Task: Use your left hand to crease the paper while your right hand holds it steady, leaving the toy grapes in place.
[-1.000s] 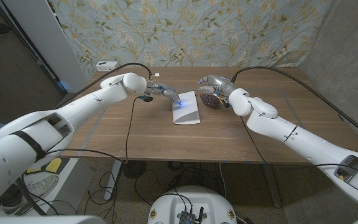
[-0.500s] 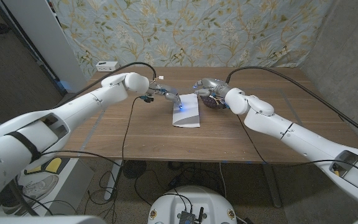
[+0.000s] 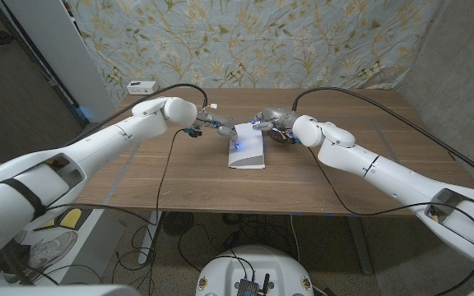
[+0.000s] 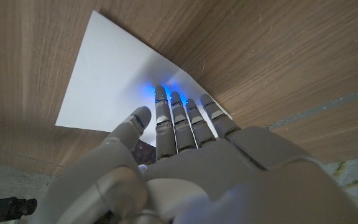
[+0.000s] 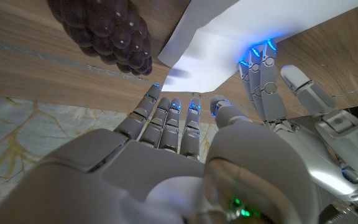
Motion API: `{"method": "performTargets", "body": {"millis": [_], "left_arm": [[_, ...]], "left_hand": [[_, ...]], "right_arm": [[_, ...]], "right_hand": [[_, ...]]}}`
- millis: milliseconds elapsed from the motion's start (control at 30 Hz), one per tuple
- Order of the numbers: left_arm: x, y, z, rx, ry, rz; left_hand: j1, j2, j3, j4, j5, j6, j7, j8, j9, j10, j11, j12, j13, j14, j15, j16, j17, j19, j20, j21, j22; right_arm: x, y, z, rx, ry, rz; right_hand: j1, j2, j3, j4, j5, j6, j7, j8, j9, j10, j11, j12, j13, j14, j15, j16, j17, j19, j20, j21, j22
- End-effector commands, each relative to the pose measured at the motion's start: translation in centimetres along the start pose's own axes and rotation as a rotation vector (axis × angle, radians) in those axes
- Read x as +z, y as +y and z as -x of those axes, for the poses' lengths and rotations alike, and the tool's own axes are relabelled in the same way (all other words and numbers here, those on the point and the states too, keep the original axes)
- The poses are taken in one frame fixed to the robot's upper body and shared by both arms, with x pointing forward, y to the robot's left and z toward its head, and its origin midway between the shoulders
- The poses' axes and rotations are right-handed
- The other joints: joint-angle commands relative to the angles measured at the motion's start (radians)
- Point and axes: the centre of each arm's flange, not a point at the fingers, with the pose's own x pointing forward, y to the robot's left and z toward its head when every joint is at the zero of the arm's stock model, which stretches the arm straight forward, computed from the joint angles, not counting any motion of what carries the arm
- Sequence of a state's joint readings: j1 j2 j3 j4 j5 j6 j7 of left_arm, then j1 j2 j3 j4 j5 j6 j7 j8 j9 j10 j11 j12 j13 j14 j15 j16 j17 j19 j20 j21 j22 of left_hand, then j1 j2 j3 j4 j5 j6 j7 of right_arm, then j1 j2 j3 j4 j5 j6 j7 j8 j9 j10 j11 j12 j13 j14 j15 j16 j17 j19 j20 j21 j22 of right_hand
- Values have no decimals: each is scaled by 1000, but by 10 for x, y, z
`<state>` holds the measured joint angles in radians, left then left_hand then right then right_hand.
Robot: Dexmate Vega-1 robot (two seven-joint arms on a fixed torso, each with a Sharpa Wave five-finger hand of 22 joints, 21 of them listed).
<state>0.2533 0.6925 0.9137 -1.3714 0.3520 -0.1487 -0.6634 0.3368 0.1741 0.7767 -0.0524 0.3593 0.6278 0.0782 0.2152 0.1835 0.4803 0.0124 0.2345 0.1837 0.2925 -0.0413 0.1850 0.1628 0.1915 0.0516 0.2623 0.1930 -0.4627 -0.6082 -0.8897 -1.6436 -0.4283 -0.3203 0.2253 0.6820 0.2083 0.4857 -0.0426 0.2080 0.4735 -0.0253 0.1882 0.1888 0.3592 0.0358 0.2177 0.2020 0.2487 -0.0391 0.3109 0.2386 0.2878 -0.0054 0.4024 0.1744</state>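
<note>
On the wooden surface (image 3: 188, 177), before a floral curtain (image 3: 245, 41): white paper (image 3: 248, 148) at centre, toy grapes (image 3: 282, 136) near its 2 o'clock corner. Left robot hand (image 3: 215, 123), fingers straight, pressing fingertips (image 4: 161, 94) on paper, grasping nothing. Right robot hand (image 3: 271, 120), fingers extended, at paper's far edge; contact not discernible.

White folded paper (image 3: 247, 147) beside purple grapes (image 3: 285, 136).
</note>
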Motion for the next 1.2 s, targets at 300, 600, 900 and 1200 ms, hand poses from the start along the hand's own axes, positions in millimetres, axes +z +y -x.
{"method": "performTargets", "body": {"millis": [300,600,900,1200], "left_arm": [[-1,-9,6,-11,24,6],[-3,-7,11,26,30,-1],[-5,-4,28,138,33,-25],[-1,-5,44,207,47,-96]], "left_hand": [[6,-3,4,-7,7,9,4,-4,5,5,2,1,5,12,1,-1,1,6,3,4,2],[-3,-9,-5,-3,5,-4,4,-14,6,-4,4,-6,5,6,5,-5,5,3,10,2,2],[-26,-48,-80,-35,-54,-142,-35,-46,7,-100,-3,-45,7,-28,22,-8,7,-13,53,-8,3],[-40,-112,-143,-78,-132,-264,-109,-47,2,-147,-28,-46,8,-47,18,-6,10,-13,60,-13,3]], "right_arm": [[0,11,-25,124,19,41],[0,16,-31,164,32,56],[1,20,-34,184,38,68],[3,21,-35,184,40,71]], "right_hand": [[15,7,32,19,9,9,-2,6,1,21,-8,4,4,14,-7,12,9,7,0,-9,3],[16,2,38,28,9,11,-2,5,1,30,-4,6,4,18,-6,16,13,10,2,-10,4],[14,-3,38,32,8,10,-1,4,1,30,-2,4,4,17,-4,17,15,11,3,-11,4],[15,-6,38,32,7,10,1,4,1,29,0,3,4,16,-2,18,16,12,5,-12,4]]}}
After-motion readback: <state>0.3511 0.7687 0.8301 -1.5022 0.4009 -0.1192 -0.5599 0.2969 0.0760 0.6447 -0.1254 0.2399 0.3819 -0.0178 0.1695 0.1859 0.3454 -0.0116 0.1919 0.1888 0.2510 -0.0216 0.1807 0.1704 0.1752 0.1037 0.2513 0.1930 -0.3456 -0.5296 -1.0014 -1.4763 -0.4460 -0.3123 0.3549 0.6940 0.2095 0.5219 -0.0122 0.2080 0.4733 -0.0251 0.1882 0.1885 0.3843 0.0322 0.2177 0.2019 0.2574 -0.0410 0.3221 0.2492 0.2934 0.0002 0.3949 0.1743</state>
